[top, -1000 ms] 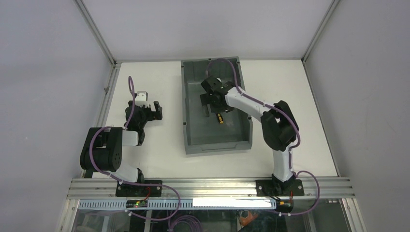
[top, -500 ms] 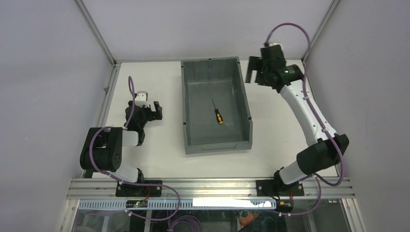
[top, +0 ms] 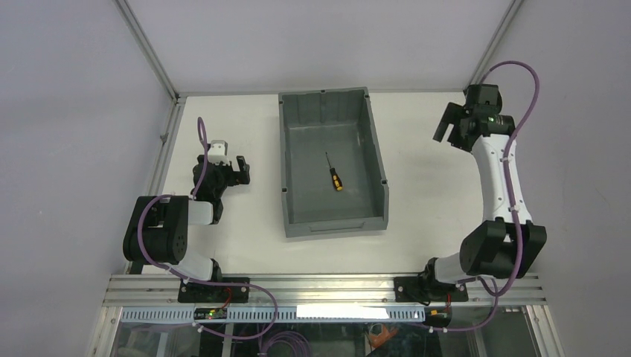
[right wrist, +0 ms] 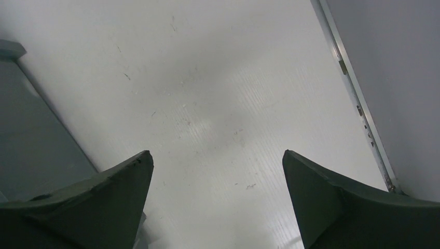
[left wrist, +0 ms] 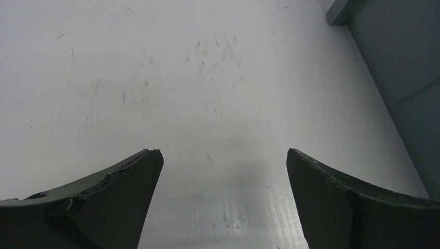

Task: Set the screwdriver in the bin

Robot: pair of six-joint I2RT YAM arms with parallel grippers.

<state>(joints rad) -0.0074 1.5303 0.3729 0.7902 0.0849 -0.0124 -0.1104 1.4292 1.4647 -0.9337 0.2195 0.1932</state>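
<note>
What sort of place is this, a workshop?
Probably a lab test cell for robots: a left arm and right arm bolted to a white table, blank walls around it, only a bin holding a screwdriver.

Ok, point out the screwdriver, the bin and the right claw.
screwdriver (top: 332, 171), top view, where shaft meets handle.
bin (top: 377, 152), top view, right wall rim.
right claw (right wrist: 216, 153), right wrist view, midway between fingertips.

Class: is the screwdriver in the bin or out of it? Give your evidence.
In. The screwdriver lies flat on the floor of the bin, inside its walls.
</note>
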